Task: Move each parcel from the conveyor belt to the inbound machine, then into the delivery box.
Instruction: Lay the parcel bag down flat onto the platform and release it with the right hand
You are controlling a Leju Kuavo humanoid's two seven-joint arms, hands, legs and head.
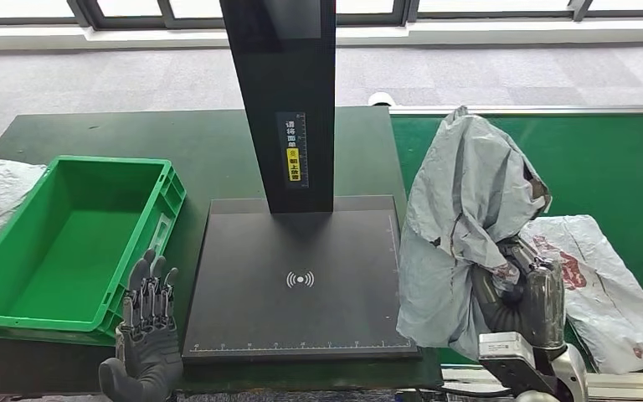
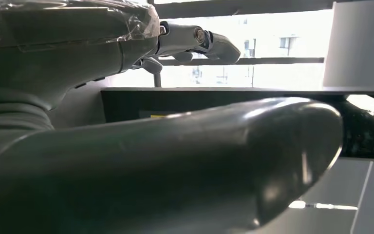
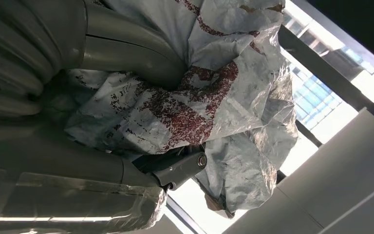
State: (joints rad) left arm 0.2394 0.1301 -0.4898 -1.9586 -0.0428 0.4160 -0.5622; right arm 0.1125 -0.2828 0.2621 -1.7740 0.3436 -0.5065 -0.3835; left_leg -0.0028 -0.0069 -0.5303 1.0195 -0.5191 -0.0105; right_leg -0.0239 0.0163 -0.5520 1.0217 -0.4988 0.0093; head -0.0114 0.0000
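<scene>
While the left hand (image 1: 144,335) hovers with nothing in it, the right hand (image 1: 519,289) holds up a crumpled grey parcel (image 1: 465,222).

At far left, a green delivery box (image 1: 17,314) sits on the dark table with nothing visible inside; the left hand, fingers apart and pointing forward, is just beside its near right corner. The black inbound machine (image 1: 301,276) stands in the middle, its flat plate bare. Right of it, the right hand's fingers clamp the lifted parcel at the plate's right edge, beside a second parcel (image 1: 590,280) lying flat on the green conveyor belt (image 1: 611,159).
</scene>
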